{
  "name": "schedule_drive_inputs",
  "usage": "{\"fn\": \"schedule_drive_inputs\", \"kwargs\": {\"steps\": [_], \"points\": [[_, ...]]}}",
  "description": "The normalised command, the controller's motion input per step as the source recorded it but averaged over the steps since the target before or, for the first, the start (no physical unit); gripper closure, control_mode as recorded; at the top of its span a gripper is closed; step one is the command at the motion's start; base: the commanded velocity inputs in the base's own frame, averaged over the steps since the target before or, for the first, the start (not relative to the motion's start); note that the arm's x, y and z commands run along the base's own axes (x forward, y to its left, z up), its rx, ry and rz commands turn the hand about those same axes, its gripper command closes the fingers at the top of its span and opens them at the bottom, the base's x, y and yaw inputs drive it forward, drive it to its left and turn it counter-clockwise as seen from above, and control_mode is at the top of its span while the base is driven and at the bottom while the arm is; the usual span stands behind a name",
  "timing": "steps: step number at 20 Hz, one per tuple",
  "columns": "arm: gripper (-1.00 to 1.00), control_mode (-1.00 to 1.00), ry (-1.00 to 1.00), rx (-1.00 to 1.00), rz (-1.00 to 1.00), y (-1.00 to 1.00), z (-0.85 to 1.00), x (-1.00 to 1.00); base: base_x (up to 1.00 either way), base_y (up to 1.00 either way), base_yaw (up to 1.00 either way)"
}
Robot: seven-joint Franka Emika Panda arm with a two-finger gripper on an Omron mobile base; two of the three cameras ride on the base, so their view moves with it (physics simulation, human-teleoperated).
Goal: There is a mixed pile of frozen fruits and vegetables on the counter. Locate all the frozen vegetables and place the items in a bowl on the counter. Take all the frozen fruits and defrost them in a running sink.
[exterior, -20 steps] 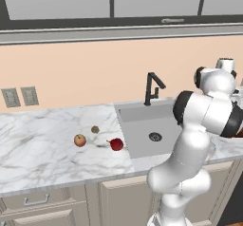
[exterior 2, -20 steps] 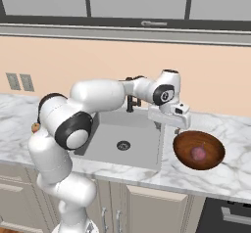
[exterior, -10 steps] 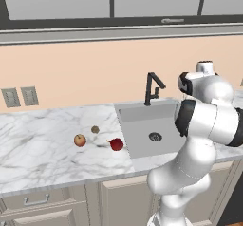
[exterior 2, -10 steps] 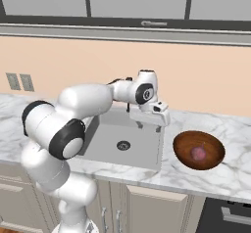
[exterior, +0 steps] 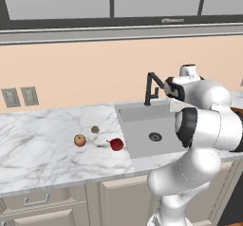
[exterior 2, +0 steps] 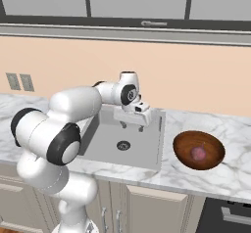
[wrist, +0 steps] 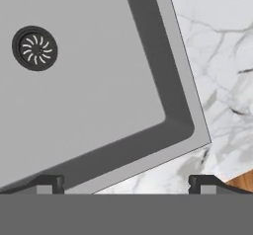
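The gripper (exterior 2: 134,123) hangs wide open and empty above the sink (exterior 2: 142,149), the pink ball (exterior 2: 198,152) in the bowl (exterior 2: 184,144) right of it, three fruits (exterior: 79,140) left.

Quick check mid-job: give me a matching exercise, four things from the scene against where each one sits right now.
Things:
1. pinkish-purple ball
2. gripper
3. dark red stemmed fruit
4. olive-brown fruit

Places:
A. farthest back of the three pieces on the counter
B. over the sink, jaws open
C. inside the bowl
D. on the counter, nearest the sink's left edge

Pairs: 1-C, 2-B, 3-D, 4-A
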Motion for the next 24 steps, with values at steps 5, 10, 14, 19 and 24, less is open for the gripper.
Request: {"fn": "schedule_drive_inputs", "kwargs": {"steps": [5,10,14,19,24], "points": [[-1.00,-1.00,-0.06,-0.02,-0.02,0.53,0.02,0.03,0.00,0.00,0.00],[-1.00,-1.00,-0.05,-0.04,-0.02,0.51,0.05,0.01,0.00,0.00,0.00],[-1.00,-1.00,-0.01,-0.01,-0.01,0.55,0.00,0.00,0.00,0.00,0.00],[-1.00,-1.00,0.00,-0.02,-0.01,0.58,0.00,0.02,0.00,0.00,0.00],[-1.00,-1.00,0.01,-0.02,0.00,0.61,0.00,0.09,0.00,0.00,0.00]]}}
